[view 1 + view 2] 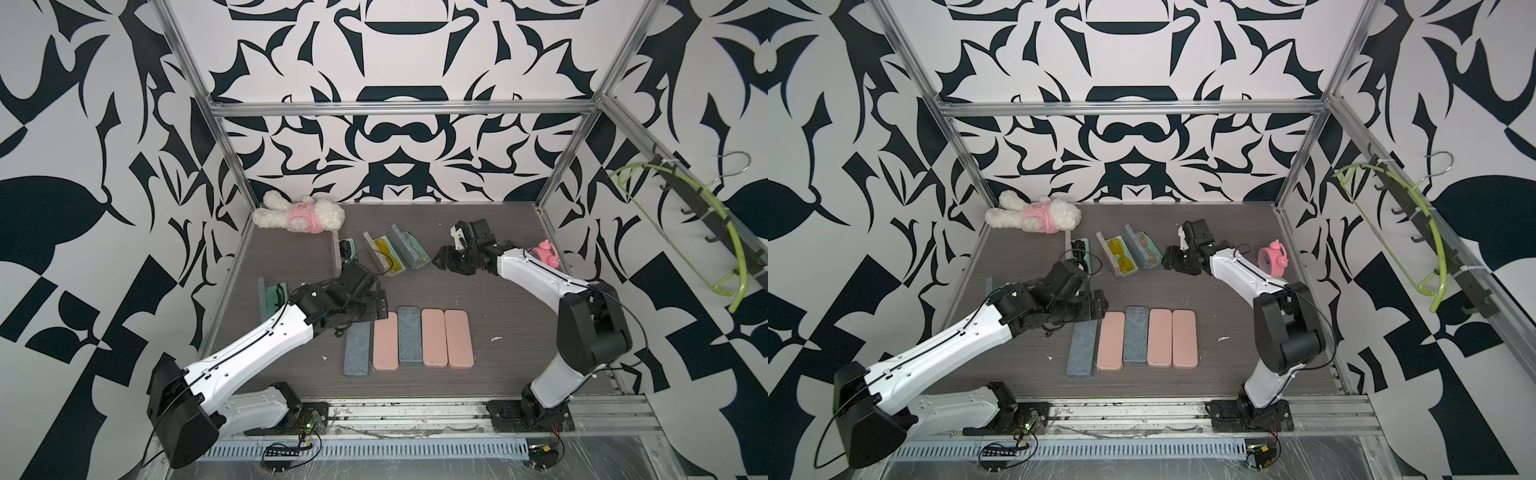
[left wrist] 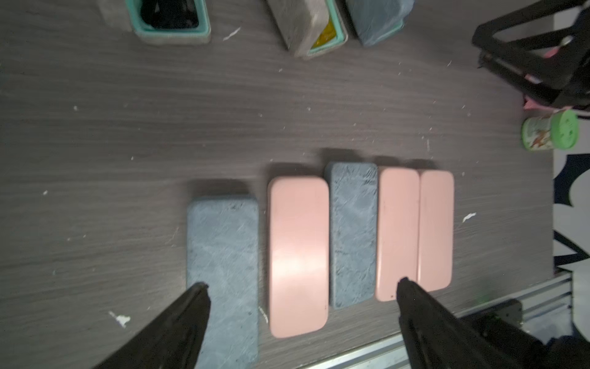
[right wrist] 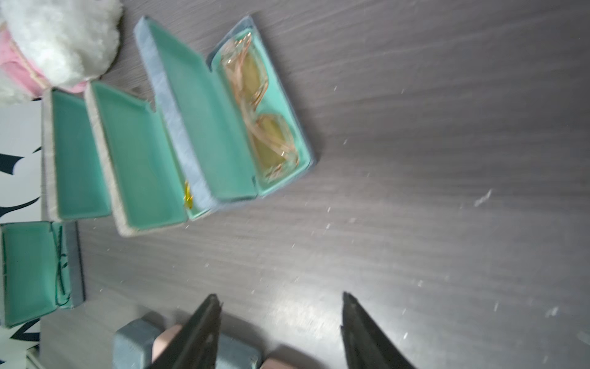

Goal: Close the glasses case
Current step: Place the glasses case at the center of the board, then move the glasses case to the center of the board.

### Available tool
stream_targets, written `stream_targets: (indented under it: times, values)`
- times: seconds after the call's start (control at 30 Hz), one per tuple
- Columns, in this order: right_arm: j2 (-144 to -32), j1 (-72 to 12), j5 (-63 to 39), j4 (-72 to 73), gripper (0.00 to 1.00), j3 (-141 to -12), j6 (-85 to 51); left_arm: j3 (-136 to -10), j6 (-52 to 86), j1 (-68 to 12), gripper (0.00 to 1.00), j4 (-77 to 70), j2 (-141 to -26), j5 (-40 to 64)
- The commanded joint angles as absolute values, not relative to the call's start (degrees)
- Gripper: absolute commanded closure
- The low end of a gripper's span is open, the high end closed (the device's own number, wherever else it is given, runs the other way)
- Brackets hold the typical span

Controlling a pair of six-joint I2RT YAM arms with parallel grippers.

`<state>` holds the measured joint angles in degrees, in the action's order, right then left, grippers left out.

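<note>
Several glasses cases stand open along the back of the table. The blue one (image 1: 411, 247) (image 3: 223, 121) has a teal lining and holds peach-framed glasses. Beside it are a grey case with yellow glasses (image 1: 388, 255) and a case with black glasses (image 1: 347, 249). Another open case (image 1: 272, 295) stands at the left edge. My right gripper (image 1: 446, 259) (image 3: 281, 297) hovers open and empty just right of the blue open case. My left gripper (image 1: 374, 303) (image 2: 301, 284) is wide open and empty above the far ends of a row of closed cases (image 2: 298, 255).
The closed row holds several pink and blue cases (image 1: 409, 338) lying side by side in the front middle. A plush rabbit (image 1: 299, 216) lies at the back left. A pink alarm clock (image 1: 546, 253) and a green-lidded jar (image 2: 550, 134) sit by the right arm.
</note>
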<state>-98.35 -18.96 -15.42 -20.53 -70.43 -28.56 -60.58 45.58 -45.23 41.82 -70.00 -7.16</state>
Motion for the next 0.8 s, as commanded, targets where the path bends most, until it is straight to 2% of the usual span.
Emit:
stream_targets:
  times: [0.0,0.17,0.27,0.4,0.57,0.77]
  values:
    - [-102.63,-18.03,-18.17,-20.49,0.43,-76.54,-26.70,-67.89,40.55,-41.05,0.06,38.42,-77.41,1.52]
    - [-111.98,-17.93,-19.07,-20.61,0.51,-86.40,-25.17,-80.99,38.01,-35.69,0.14,36.42,-90.64,8.65]
    - [-117.17,-17.87,-19.86,-20.31,0.55,-91.29,-24.73,-87.29,37.99,-33.96,0.24,35.56,-97.36,11.10]
    - [-121.83,-17.84,-20.02,-19.49,0.57,-95.56,-24.43,-94.59,37.79,-33.21,0.28,35.69,-105.15,12.30]
    - [-125.82,-17.84,-20.40,-18.29,0.62,-98.65,-23.79,-99.60,37.88,-32.97,0.35,35.25,-111.68,12.96]
    - [-126.92,-17.85,-19.81,-17.03,0.66,-98.11,-22.98,-101.95,37.53,-32.96,0.39,34.81,-115.27,12.91]
